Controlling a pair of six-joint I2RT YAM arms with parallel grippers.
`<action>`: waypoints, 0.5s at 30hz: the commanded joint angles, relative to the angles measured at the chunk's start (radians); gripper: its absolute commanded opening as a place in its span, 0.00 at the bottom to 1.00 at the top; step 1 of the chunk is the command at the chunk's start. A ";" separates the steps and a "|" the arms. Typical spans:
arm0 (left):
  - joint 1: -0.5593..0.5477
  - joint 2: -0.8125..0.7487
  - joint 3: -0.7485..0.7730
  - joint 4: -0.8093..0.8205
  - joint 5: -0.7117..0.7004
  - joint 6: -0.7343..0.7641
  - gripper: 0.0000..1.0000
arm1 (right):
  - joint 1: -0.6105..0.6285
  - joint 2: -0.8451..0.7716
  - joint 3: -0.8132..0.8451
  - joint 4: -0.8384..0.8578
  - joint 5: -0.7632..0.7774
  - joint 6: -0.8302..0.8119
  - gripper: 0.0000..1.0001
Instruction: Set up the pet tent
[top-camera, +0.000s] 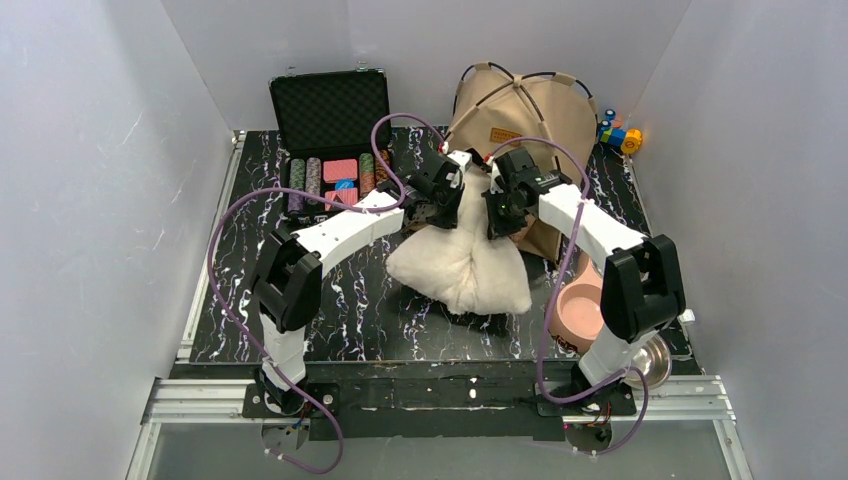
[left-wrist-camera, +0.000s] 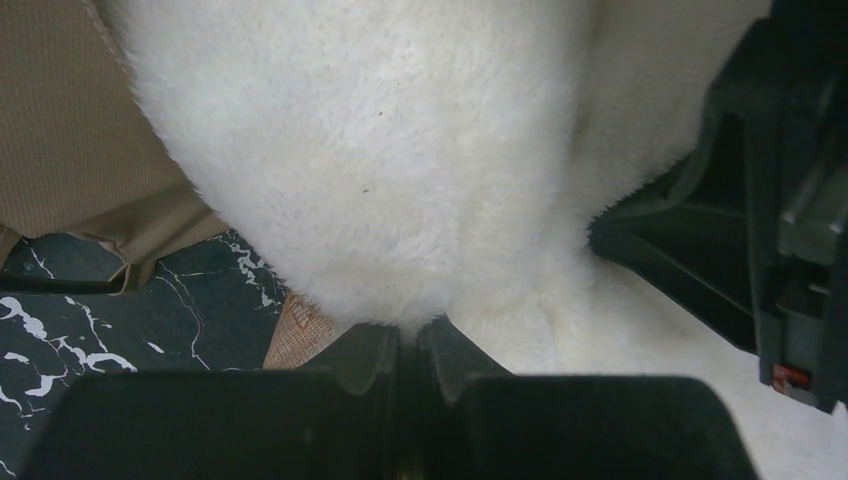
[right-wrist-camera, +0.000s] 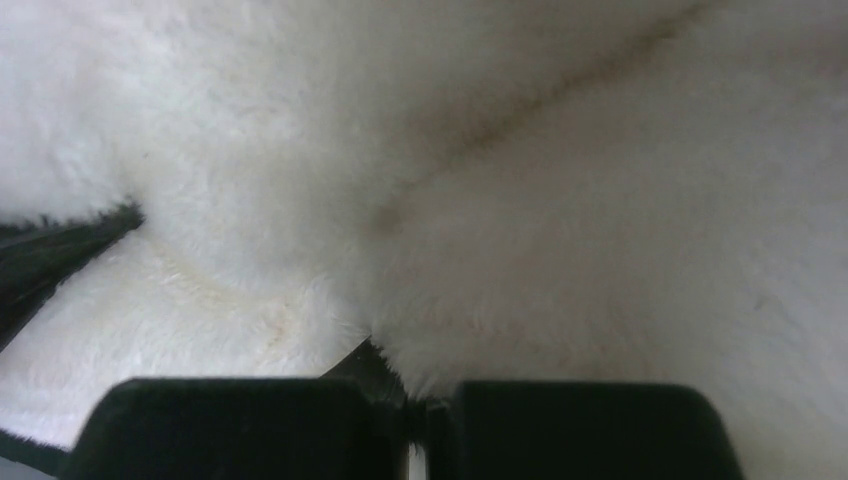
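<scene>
The pet tent (top-camera: 520, 108), tan canvas with thin black poles and a brown label patch (top-camera: 503, 135), stands at the back of the table. Its canvas (left-wrist-camera: 70, 130) fills the left of the left wrist view. In front of it the fluffy cream cushion (top-camera: 465, 265) leans with its top edge lifted. My left gripper (top-camera: 447, 203) is shut on the cushion's fur (left-wrist-camera: 400, 150), the fingertips (left-wrist-camera: 408, 335) pinching a tuft. Just to the right, my right gripper (top-camera: 500, 210) is shut on the same cushion (right-wrist-camera: 500, 180), its tips (right-wrist-camera: 410, 385) buried in fur. The tent's doorway is hidden behind the cushion and arms.
An open black case of poker chips (top-camera: 335, 130) stands at the back left. Coloured toy blocks (top-camera: 620, 135) lie at the back right. A pink bowl (top-camera: 580, 310) and a steel bowl (top-camera: 650, 360) sit near the right arm's base. Grey walls enclose the marble table (top-camera: 350, 300).
</scene>
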 joint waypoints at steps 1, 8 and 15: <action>-0.010 -0.004 0.007 0.016 0.077 -0.022 0.00 | -0.013 0.075 0.086 0.097 -0.023 -0.056 0.01; 0.005 0.010 0.008 0.020 0.093 -0.030 0.00 | -0.063 0.153 0.164 0.089 -0.054 -0.118 0.01; 0.009 0.017 0.029 0.019 0.093 -0.031 0.00 | -0.115 0.209 0.246 0.063 -0.001 -0.133 0.01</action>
